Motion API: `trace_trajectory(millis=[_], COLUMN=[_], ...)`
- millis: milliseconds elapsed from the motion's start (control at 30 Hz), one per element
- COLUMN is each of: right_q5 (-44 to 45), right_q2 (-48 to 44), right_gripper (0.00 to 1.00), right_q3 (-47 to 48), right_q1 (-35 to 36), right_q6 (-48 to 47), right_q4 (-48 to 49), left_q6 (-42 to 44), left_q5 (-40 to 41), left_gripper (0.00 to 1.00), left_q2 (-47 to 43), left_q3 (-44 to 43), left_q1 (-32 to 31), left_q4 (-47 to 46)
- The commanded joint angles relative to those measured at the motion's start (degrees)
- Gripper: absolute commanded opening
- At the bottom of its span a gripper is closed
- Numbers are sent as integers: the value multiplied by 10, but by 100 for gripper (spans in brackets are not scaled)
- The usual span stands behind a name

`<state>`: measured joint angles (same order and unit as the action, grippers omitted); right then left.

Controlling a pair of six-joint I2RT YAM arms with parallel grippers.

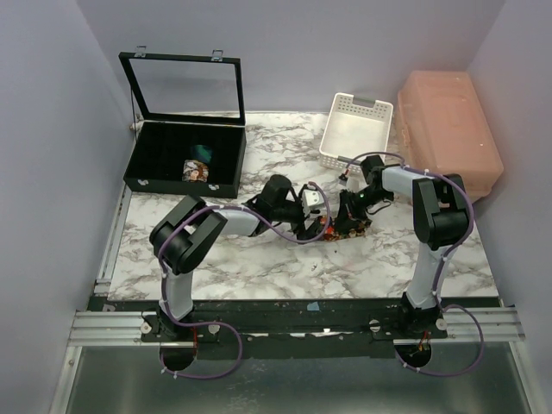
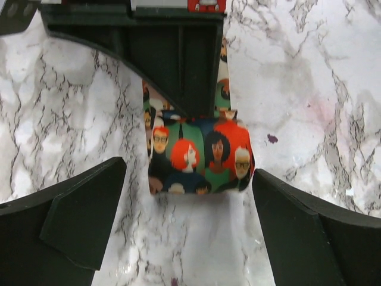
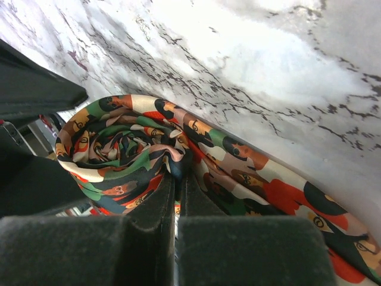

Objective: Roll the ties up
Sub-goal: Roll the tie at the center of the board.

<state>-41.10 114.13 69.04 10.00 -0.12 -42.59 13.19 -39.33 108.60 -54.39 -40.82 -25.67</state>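
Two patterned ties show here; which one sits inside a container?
The rolled tie in the open black case, far left. The other tie lies on the marble table, between the left claw and right claw.

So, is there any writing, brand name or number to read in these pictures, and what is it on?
No text can be read in any view.
Red label, at the top edge of the left wrist view: cut off and blurred, unreadable.
Tie: printed faces only, no words.

Right tool tight on the coiled tie, marble table beneath.
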Motion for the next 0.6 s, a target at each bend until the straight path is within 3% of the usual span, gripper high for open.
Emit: trace_trajectory(millis=[0, 133, 367, 567], right_q5=[112, 105, 89, 54], right_q2=[48, 49, 42, 11], right_gripper=[1, 0, 1, 3], right_q3=[-16, -24, -41, -16], right_q1=[16, 19, 19, 13], right_q6=[-27, -5, 20, 19], right_q4=[59, 73, 88, 53], left_q6=[-20, -16, 11, 45], left_q5=[-31, -32, 18, 46], left_gripper=[98, 90, 46, 27], left_q2=[36, 52, 68, 62], left_q3=[-34, -48, -63, -49], left_q1=[-13, -22, -27, -27], left_q4=[-35, -18, 58, 115])
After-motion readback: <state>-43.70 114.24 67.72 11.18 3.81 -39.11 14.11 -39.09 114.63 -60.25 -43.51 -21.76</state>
